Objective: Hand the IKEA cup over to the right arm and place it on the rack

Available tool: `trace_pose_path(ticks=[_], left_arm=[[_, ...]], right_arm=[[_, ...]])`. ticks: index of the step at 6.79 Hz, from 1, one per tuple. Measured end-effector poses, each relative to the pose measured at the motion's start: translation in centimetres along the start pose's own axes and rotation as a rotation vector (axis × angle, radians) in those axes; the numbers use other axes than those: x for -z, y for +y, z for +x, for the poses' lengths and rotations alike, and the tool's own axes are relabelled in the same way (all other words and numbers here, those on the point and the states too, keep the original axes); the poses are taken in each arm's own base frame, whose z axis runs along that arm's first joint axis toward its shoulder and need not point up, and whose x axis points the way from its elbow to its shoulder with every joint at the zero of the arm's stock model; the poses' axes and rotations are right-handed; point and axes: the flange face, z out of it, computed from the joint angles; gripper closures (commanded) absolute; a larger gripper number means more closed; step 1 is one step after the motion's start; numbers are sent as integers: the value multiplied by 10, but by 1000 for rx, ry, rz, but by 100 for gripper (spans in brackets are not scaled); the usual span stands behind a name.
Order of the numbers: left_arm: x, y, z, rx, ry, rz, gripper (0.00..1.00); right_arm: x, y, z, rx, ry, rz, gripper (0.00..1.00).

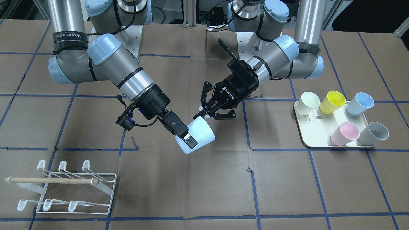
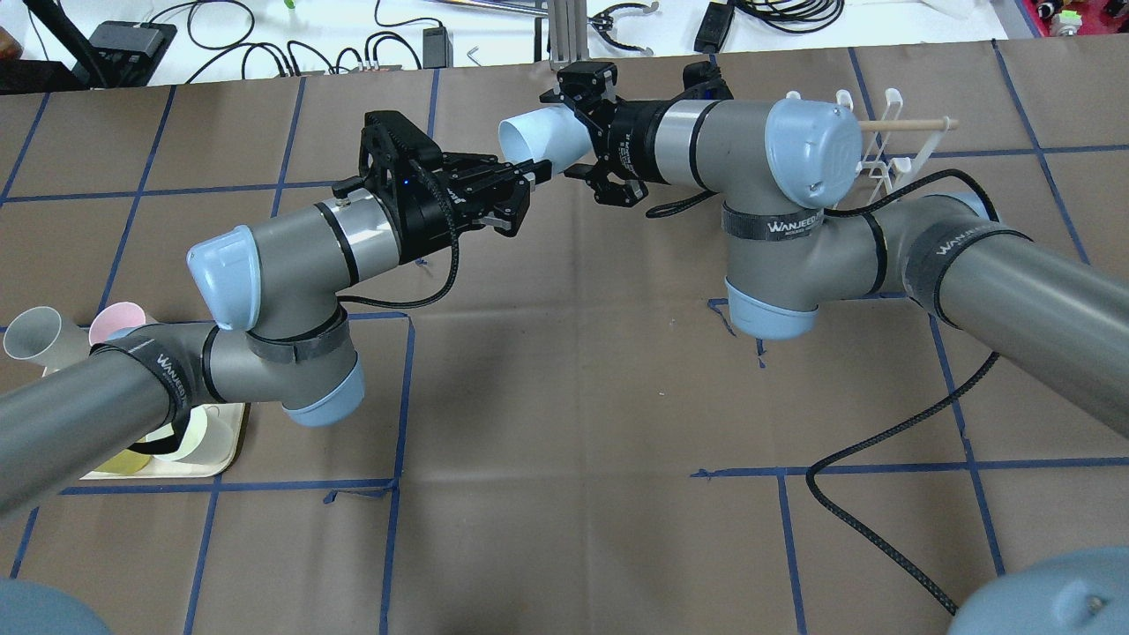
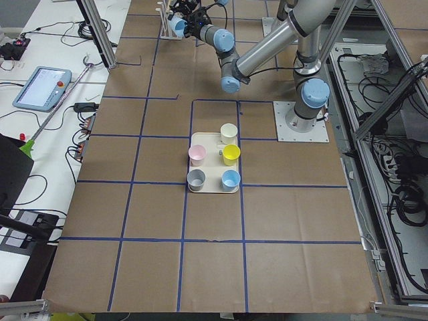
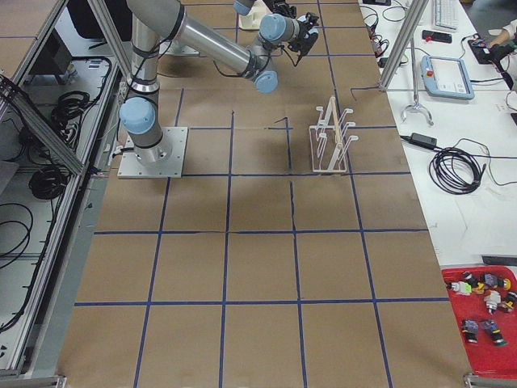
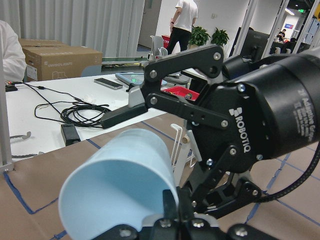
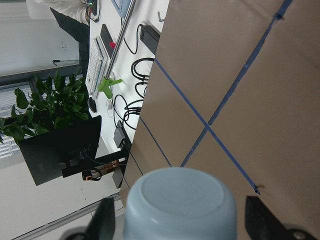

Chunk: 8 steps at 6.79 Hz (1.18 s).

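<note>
A pale-blue cup (image 1: pixel 201 134) hangs tilted above the middle of the table between both grippers. My right gripper (image 1: pixel 190 142) is open and closing around its body near the base; in the right wrist view the cup's base (image 6: pixel 180 200) sits between the two fingers. My left gripper (image 1: pixel 205 113) pinches the cup's rim, and its finger (image 5: pixel 169 202) stands against the cup wall (image 5: pixel 120 185). In the overhead view the cup (image 2: pixel 538 137) lies between the left gripper (image 2: pixel 540 168) and the right gripper (image 2: pixel 564 141). The white wire rack (image 1: pixel 73 188) with its wooden rod stands empty near the right arm's side.
A cream tray (image 1: pixel 322 140) on the left arm's side holds several cups: cream, yellow, blue, pink and grey. The rack also shows in the overhead view (image 2: pixel 882 141), partly behind the right arm's elbow. A black cable trails on the table (image 2: pixel 882 441).
</note>
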Motion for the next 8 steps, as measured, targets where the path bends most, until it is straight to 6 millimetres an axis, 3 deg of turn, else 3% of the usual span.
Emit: trace_pose_path(ticks=[1, 3, 4, 6, 7, 8], left_arm=[[0, 0, 0, -1, 0, 1, 89], [0, -3, 0, 0, -2, 4, 38], [1, -5, -2, 3, -9, 7, 18], [0, -5, -4, 7, -20, 6, 2], [1, -5, -5, 8, -23, 7, 2], [3, -5, -7, 10, -28, 8, 1]], right_arm=[[0, 0, 0, 2, 0, -3, 55], [0, 1, -1, 5, -3, -10, 58], [0, 2, -1, 6, -3, -13, 58], [1, 1, -2, 9, -6, -11, 61], [1, 1, -3, 11, -7, -10, 62], [1, 1, -4, 11, -8, -9, 70]])
